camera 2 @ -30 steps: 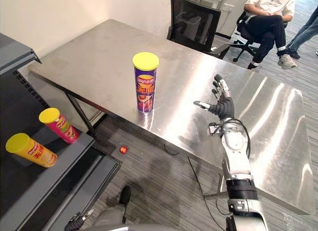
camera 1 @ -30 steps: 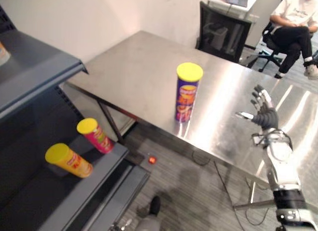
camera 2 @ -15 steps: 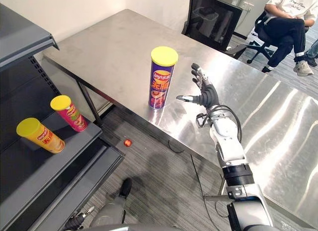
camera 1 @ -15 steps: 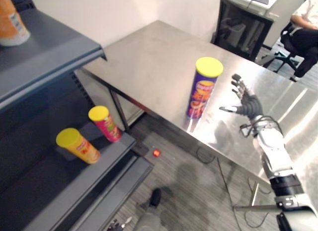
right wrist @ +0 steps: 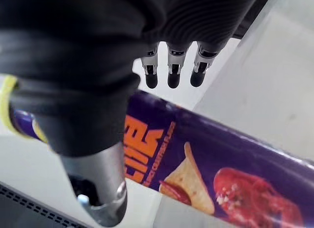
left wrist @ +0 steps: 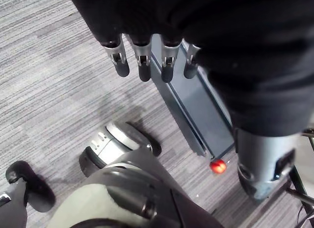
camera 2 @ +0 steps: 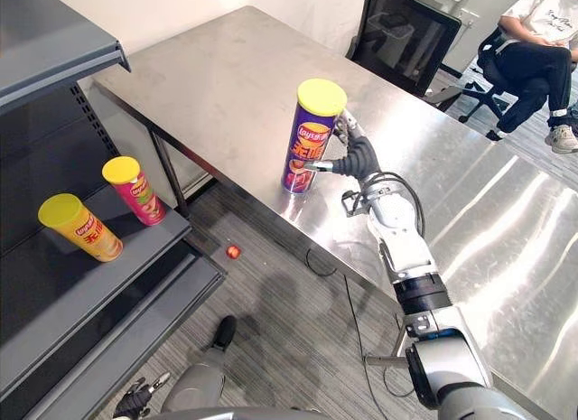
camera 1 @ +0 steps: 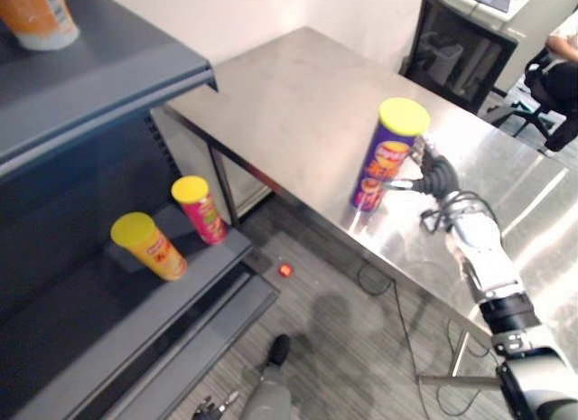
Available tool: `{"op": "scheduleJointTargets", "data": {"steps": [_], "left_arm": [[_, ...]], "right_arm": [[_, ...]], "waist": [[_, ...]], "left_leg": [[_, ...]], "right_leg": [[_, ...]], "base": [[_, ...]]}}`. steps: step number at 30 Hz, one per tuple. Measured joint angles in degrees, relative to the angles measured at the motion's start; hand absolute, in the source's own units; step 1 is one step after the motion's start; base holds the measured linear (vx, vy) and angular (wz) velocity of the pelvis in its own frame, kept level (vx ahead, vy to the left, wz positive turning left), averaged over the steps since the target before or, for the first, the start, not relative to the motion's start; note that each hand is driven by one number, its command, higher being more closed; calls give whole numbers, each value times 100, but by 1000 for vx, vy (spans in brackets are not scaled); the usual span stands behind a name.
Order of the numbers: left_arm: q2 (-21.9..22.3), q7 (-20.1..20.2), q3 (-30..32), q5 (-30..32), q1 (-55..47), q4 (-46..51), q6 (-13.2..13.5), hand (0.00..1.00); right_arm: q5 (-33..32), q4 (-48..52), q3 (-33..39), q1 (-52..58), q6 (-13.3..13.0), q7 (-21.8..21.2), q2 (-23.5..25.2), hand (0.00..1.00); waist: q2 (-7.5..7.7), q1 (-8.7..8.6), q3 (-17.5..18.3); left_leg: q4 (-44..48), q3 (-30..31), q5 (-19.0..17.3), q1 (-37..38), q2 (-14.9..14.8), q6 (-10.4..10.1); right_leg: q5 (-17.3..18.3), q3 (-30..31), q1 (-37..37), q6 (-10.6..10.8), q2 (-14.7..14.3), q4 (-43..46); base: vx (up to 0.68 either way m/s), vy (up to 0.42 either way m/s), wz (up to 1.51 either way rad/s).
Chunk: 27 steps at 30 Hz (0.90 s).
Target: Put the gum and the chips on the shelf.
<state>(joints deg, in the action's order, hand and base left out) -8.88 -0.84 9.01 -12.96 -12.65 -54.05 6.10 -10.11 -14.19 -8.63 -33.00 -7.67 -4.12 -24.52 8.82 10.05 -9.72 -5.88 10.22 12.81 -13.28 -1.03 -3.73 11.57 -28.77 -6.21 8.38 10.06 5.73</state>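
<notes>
Currently the purple chips can [camera 2: 310,135] stands upright on the steel worktop [camera 2: 226,68], near its front edge and well apart from the shelf [camera 2: 99,289]. The right hand [camera 2: 359,158] is at the can's right side, open: in the right wrist view its fingers [right wrist: 169,78] reach straight past the far side of the can and its thumb [right wrist: 100,189] lies on the near side, so the can sits in the gap between them. Contact cannot be confirmed. The left hand [left wrist: 142,61] hangs over the floor, fingers straight and holding nothing. On the lower shelf board a yellow can [camera 2: 77,226] and a red can [camera 2: 134,190] stand upright, side by side. An orange container [camera 1: 36,18] sits on the upper shelf.
</notes>
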Motion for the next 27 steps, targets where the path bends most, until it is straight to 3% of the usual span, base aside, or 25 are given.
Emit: {"op": "scheduleJointTargets", "data": {"steps": [6, 14, 15, 27], "left_arm": [[-7, -15, -9, -48, 36, 27, 1, 0], [-24, -50, -8, -202, 43, 37, 0, 0], [-24, -55, -9, -211, 45, 38, 0, 0], [-26, -119, -8, -250, 124, 38, 0, 0]], "right_arm": [[-1, -155, -84, -132, 9, 29, 9, 0], [-18, -262, -84, -302, 31, 129, 26, 0], [-63, -263, -84, -302, 32, 132, 27, 100], [-118, -263, -67, -445, 116, 446, 117, 100]], "waist": [[43, 121, -29], [85, 142, -98], [90, 149, -101], [108, 157, -213]], "left_leg": [[0, -8, 0, -6, -28, -1], [0, -11, -3, -62, -36, -9], [0, -11, -3, -63, -35, -9], [2, -1, -2, -66, -46, -8]], "right_leg": [[-8, 16, 14, 19, -7, 34], [17, 21, 91, 20, 2, 57], [17, 21, 91, 21, 2, 57], [52, -6, 103, 34, -2, 124]], "base": [[0, 0, 0], [0, 0, 0], [0, 0, 0], [0, 0, 0]]}}
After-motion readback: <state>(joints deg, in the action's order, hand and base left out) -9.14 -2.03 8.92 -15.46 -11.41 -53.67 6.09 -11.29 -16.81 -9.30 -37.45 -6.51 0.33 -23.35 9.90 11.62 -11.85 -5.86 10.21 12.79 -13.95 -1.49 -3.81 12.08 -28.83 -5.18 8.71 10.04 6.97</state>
